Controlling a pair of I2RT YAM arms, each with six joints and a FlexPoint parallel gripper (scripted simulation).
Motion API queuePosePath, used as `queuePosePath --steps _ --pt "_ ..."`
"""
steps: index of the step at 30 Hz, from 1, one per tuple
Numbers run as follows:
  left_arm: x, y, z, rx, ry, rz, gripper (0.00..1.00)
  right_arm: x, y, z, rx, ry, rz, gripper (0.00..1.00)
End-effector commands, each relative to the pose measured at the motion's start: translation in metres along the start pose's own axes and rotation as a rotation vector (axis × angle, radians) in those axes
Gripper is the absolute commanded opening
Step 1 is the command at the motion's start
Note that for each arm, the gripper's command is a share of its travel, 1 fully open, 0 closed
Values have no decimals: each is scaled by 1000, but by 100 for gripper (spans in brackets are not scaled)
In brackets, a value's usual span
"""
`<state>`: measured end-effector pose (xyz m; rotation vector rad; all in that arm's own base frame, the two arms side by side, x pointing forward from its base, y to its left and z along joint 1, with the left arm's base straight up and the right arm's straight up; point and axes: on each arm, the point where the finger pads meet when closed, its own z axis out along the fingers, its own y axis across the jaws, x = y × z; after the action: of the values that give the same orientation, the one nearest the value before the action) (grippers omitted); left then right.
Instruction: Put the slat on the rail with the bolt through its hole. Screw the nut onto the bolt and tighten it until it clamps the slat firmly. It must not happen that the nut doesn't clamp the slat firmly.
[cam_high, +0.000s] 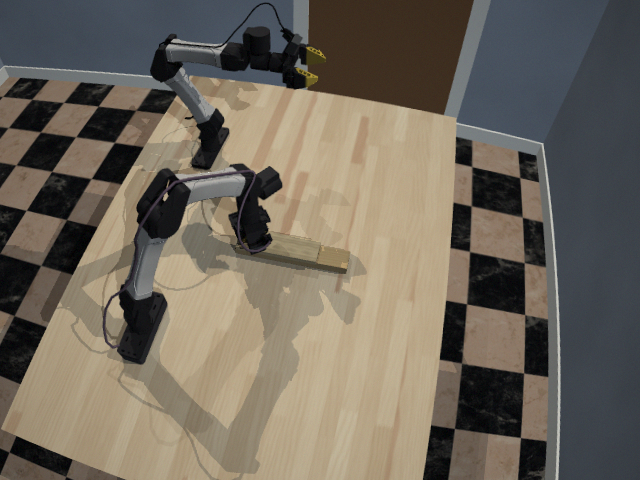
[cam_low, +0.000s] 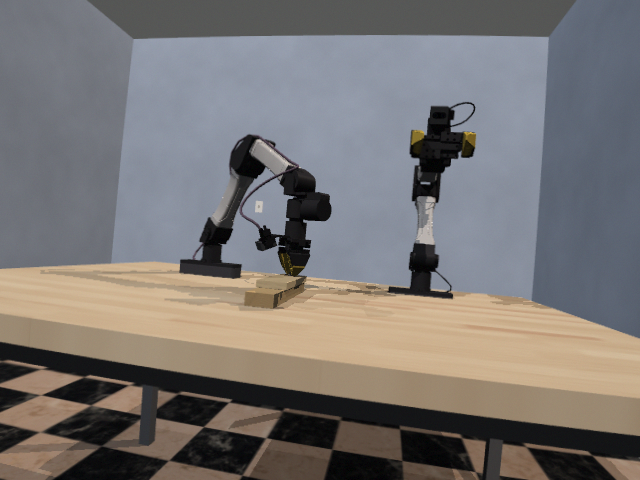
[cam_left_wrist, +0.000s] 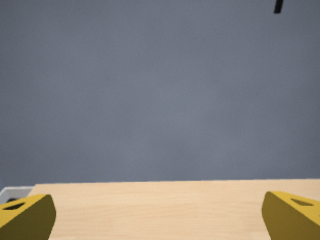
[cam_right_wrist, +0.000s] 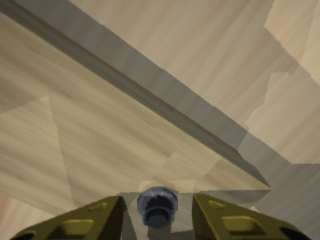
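The slat (cam_high: 294, 249) (cam_low: 278, 282) (cam_right_wrist: 100, 120) lies flat along the top of the rail (cam_high: 333, 259) (cam_low: 260, 298). Near the slat's end, the dark round nut (cam_right_wrist: 145, 201) sits around the bolt (cam_right_wrist: 159, 218) in the right wrist view. My right gripper (cam_low: 293, 273) (cam_right_wrist: 157, 204) points down over this end. Its fingers are parted, with a gap on each side of the nut. Whether the nut clamps the slat firmly cannot be seen. My left gripper (cam_high: 320, 67) (cam_low: 443, 144) (cam_left_wrist: 158, 202) is wide open and empty, high above the table and far from the slat.
The wooden table (cam_high: 372, 335) (cam_low: 413, 330) carries both arm bases, the right arm's base (cam_high: 142, 330) (cam_low: 210, 268) and the left arm's base (cam_high: 210, 149) (cam_low: 420, 292). Walls and a brown door (cam_high: 387, 51) stand beyond the table. Arm shadows fall across the slat and table.
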<state>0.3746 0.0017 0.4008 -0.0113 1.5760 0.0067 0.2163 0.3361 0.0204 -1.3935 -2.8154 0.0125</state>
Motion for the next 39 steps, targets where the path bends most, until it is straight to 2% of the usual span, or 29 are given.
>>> queuePosePath --steps 1,14,19,21,25,36,38,39 --pt "-7 -1 -2 2 -20 1 100 1 3 -5 -16 4 -1 36" --pt "-7 -1 -2 2 -20 1 100 1 3 -5 -16 4 -22 36" --pt "-7 -1 -2 2 -20 1 100 1 2 -10 -22 3 -381 36" --pt "-7 -1 -2 2 -20 1 100 1 2 -10 -22 3 -381 36" --pt "-7 -1 -2 2 -20 1 100 1 3 -16 -31 2 -705 36" --pt "-7 -1 -2 2 -20 1 100 2 4 -20 -36 -8 -1339 36" --pt "-7 -1 -2 2 -20 1 100 2 4 -20 -36 -8 -1339 36" --pt "-7 -1 -2 2 -20 1 100 2 4 -20 -40 -10 -1485 36"
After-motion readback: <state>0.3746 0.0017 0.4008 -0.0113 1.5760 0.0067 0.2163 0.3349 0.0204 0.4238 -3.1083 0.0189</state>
